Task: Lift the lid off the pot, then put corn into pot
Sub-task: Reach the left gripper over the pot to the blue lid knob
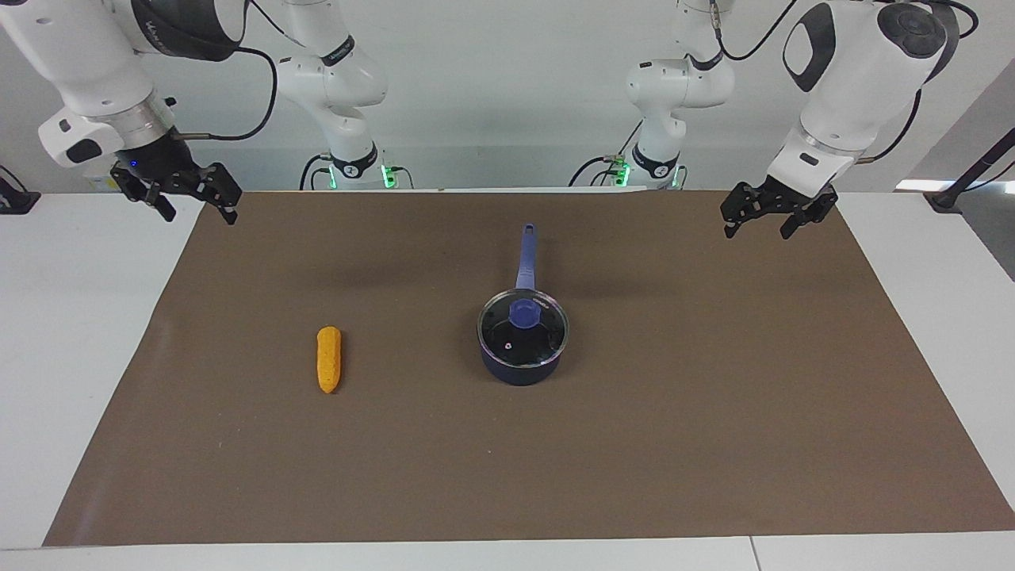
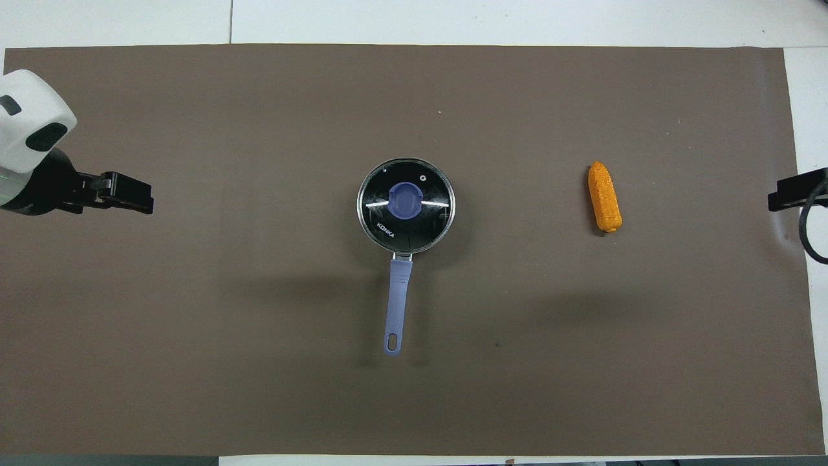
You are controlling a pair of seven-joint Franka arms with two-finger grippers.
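Brown mat (image 1: 634, 444) spread over a white table (image 1: 71, 333), filling most of both views. At centre of the facing view, slightly right of middle: the pot (image 1: 519, 371), dark navy, upright on the mat, with the lid (image 1: 522, 328) seated flat on its rim, blue knob at the centre of the glass. Long blue handle running straight up the facing view from the pot, toward the robots; in the overhead view, same handle pointing down the frame. Lower left of centre in the facing view: the corn (image 1: 329, 359), yellow-orange, lying flat on the mat with its long axis up-down in the frame, well apart from the pot, toward the right arm's end of the table; right of centre in the overhead view. Upper right of the facing view: left gripper (image 1: 761, 224), raised over the mat's edge, fingers spread apart, clamped on nothing. Upper left of the facing view: right gripper (image 1: 198, 210), raised over the mat's corner, fingers likewise apart and holding nothing. Both arms waiting, well clear of pot and corn.
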